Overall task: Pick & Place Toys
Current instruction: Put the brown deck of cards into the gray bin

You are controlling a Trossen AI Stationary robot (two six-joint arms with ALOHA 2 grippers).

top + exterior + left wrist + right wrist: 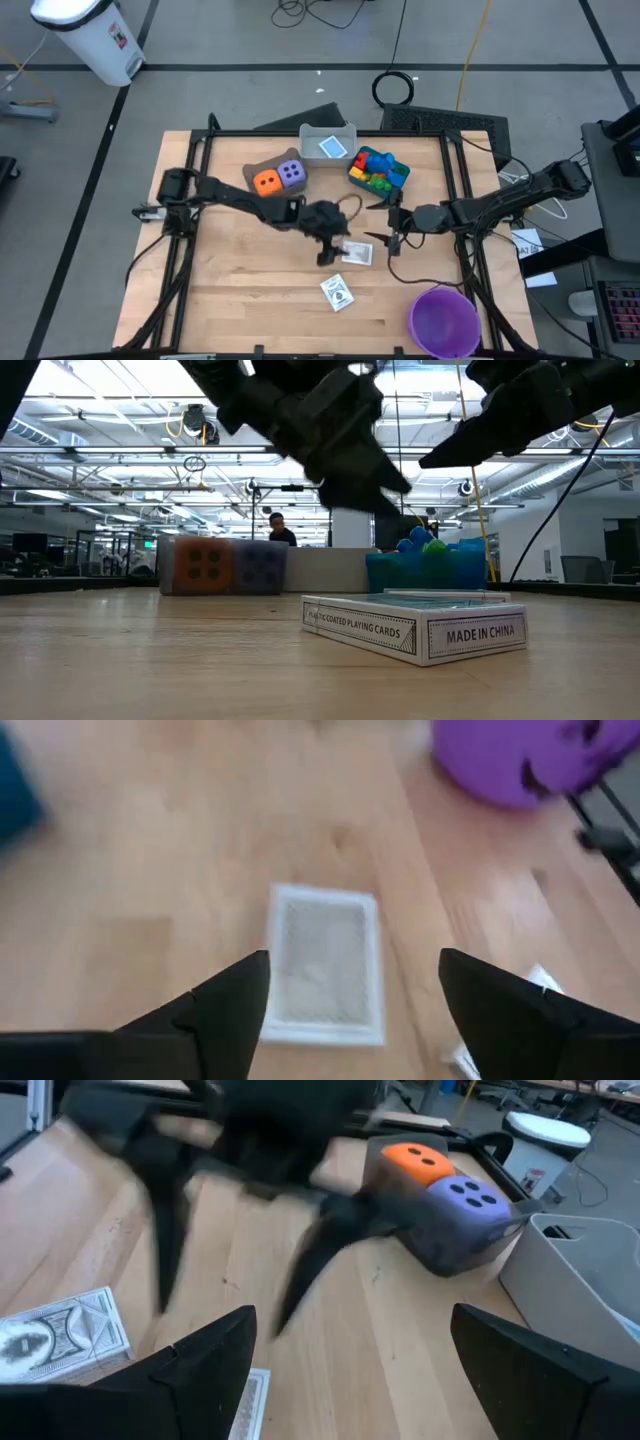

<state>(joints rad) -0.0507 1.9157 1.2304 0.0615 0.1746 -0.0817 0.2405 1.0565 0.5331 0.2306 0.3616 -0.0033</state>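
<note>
High view of a wooden tabletop (250, 290): the left pincer (333, 250), released, hovers over a white card box (357, 254) lying mid-table, the right pincer (393, 237) spread empty just beside it, and orange (266, 181) and purple dice (291, 173) sit together farther back.

You had bare counter (230, 290) along the left edge and the near-left corner. Mid-counter was crowded: the left hand (331, 250) hung spread over a card box (357, 254), the right hand (393, 238) just beside it. Bins (327, 142) lined the far edge; the purple bowl (443, 322) blocked the near-right corner.
</note>
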